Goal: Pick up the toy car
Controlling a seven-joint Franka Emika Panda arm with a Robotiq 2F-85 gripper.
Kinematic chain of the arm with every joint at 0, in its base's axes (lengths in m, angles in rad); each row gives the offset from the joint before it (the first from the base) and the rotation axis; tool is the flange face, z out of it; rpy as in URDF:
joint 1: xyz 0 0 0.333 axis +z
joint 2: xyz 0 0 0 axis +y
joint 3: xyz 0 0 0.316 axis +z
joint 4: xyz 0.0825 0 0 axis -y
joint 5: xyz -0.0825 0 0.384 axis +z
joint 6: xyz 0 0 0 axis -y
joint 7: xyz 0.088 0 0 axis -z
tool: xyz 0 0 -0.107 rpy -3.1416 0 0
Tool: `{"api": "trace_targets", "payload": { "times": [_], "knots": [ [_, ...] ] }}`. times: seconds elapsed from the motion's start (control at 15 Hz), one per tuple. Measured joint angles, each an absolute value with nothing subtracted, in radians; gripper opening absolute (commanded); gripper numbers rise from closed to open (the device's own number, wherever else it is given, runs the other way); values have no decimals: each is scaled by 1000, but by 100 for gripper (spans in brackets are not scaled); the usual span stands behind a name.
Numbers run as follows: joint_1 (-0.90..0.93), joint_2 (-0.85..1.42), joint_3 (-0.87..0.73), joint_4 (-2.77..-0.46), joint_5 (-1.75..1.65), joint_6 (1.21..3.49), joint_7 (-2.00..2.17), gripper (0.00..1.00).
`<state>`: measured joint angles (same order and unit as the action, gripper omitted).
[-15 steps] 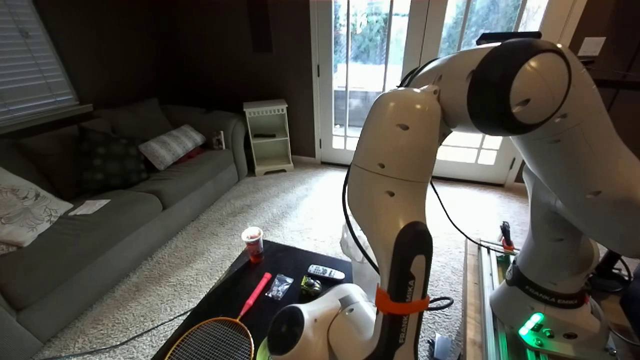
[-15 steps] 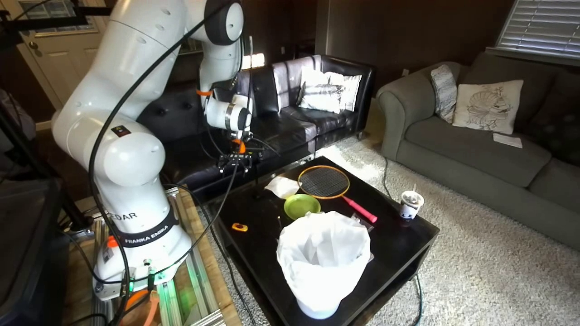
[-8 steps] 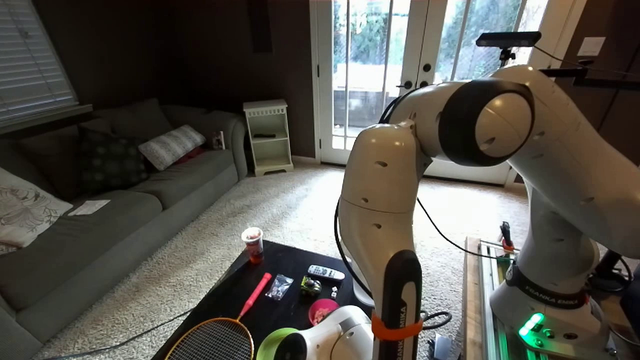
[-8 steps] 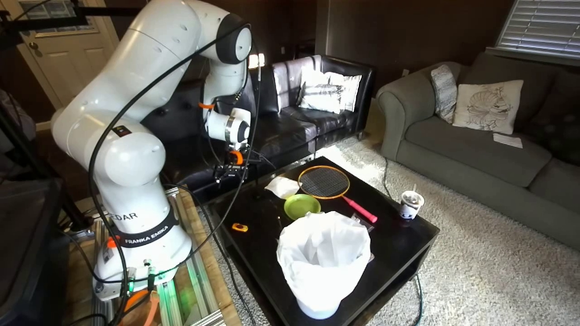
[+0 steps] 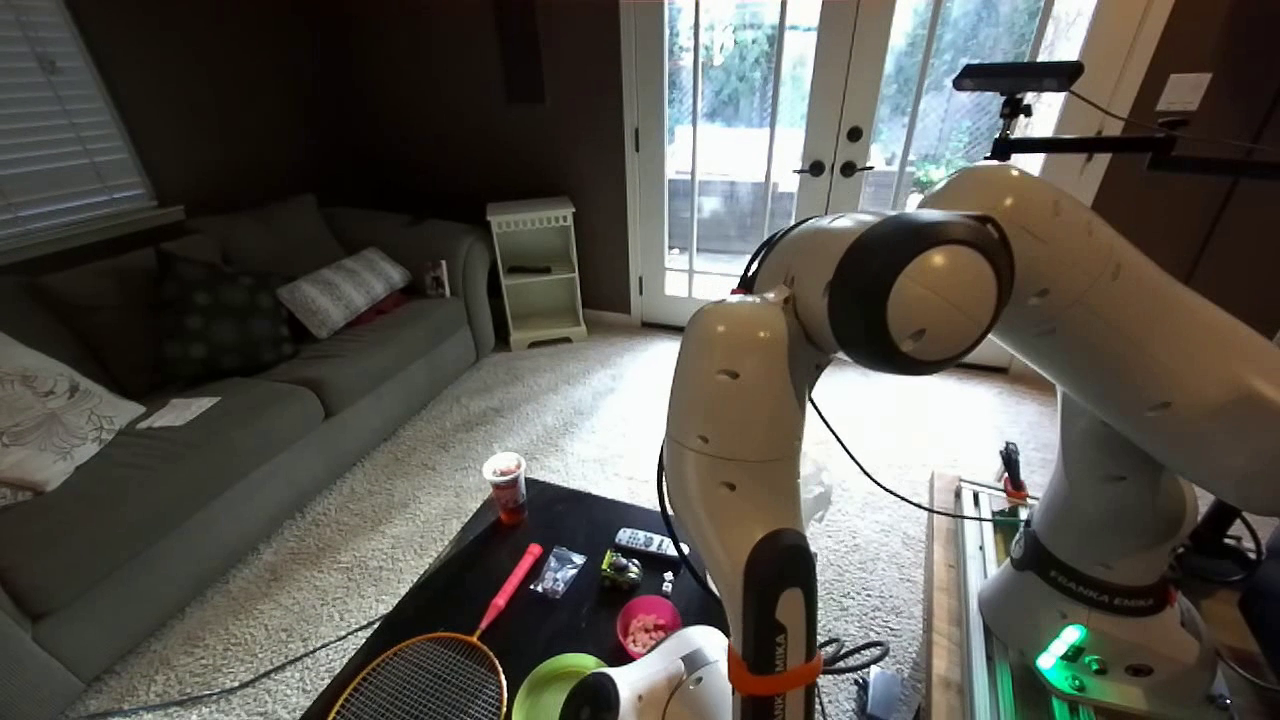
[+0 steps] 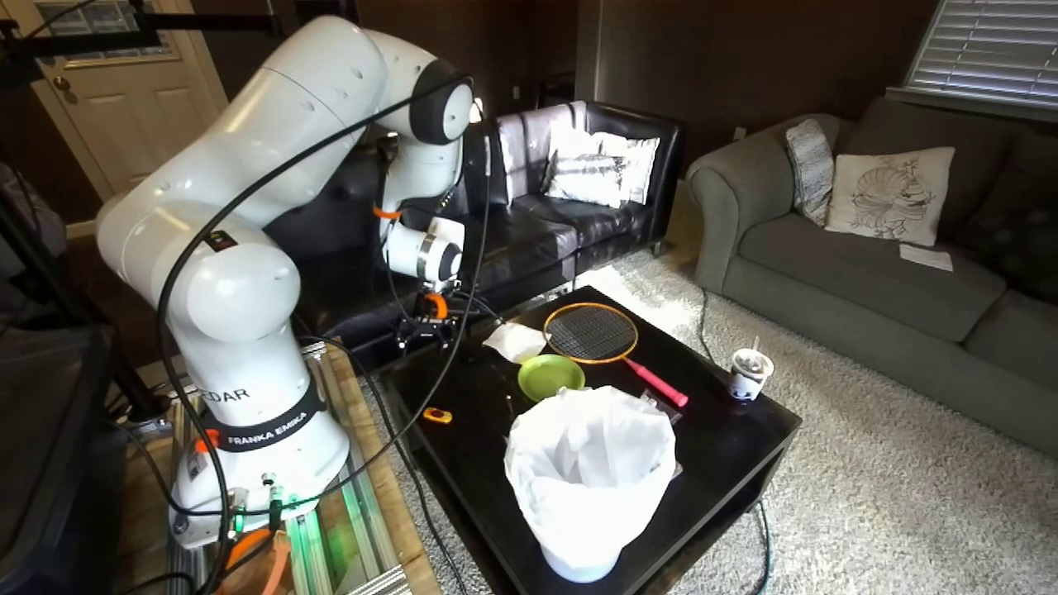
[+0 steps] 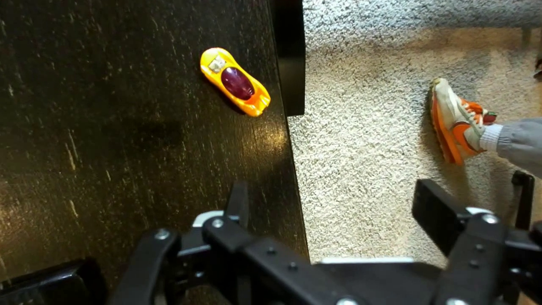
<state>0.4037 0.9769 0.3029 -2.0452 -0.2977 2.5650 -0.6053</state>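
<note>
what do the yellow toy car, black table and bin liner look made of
Yellow toy car: seems glossy plastic or painted metal, given its highlights.
Black table: probably satin wood or veneer, streaked like grain.
Bin liner: likely thin plastic, fairly matt, loosely wrinkled.

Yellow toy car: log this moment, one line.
black end effector: open, empty; purple-topped yellow toy car: ungripped, on low black table

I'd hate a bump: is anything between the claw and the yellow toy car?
Nothing visible in the wrist view between the claw and the yellow toy car. In an exterior view, a black cable crosses the gap, but its depth there is unclear.
</note>
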Motion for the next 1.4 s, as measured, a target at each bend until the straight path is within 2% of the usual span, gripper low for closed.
{"api": "trace_targets", "payload": {
  "times": [0.47,1.4],
  "knots": [
    [438,1186,236,-1918,-380,2651,-596,100],
    [446,1334,214,-1827,-395,2658,-413,100]
  ]
}}
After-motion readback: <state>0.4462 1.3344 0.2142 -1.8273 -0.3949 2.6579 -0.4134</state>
